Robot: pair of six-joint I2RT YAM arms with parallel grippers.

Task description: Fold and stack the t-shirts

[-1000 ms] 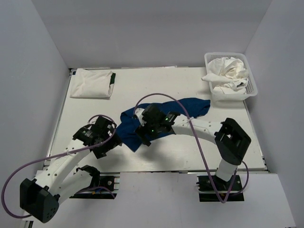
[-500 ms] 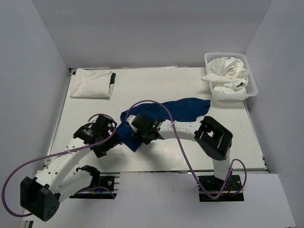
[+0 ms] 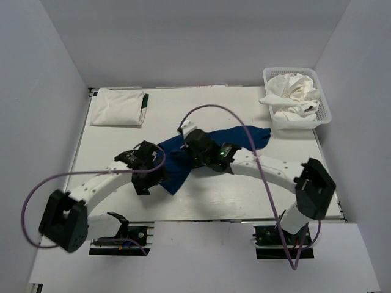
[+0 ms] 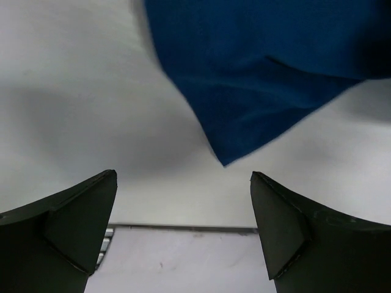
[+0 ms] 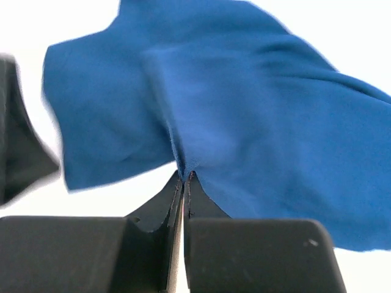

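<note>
A royal-blue t-shirt [image 3: 241,139] lies crumpled across the middle of the table, its print hidden. My right gripper [image 3: 190,145] is shut on a pinched fold of the blue t-shirt [image 5: 256,116], the jaws [image 5: 184,174] pressed together on the cloth. My left gripper [image 3: 150,174] hovers just left of the shirt's near corner [image 3: 174,183]. It is open with nothing between its fingers [image 4: 183,177], and the blue corner [image 4: 244,79] hangs ahead of them. A folded white t-shirt [image 3: 117,107] with dark edging lies at the back left.
A white lattice basket [image 3: 324,110] at the back right holds crumpled white t-shirts [image 3: 293,90]. The table's near edge [image 4: 183,227] runs just below my left fingers. Purple cables loop over both arms.
My right gripper has shut on the blue shirt and pulled the fold up and toward the back. My left arm has swung right, closer to the shirt's near corner, still open.
</note>
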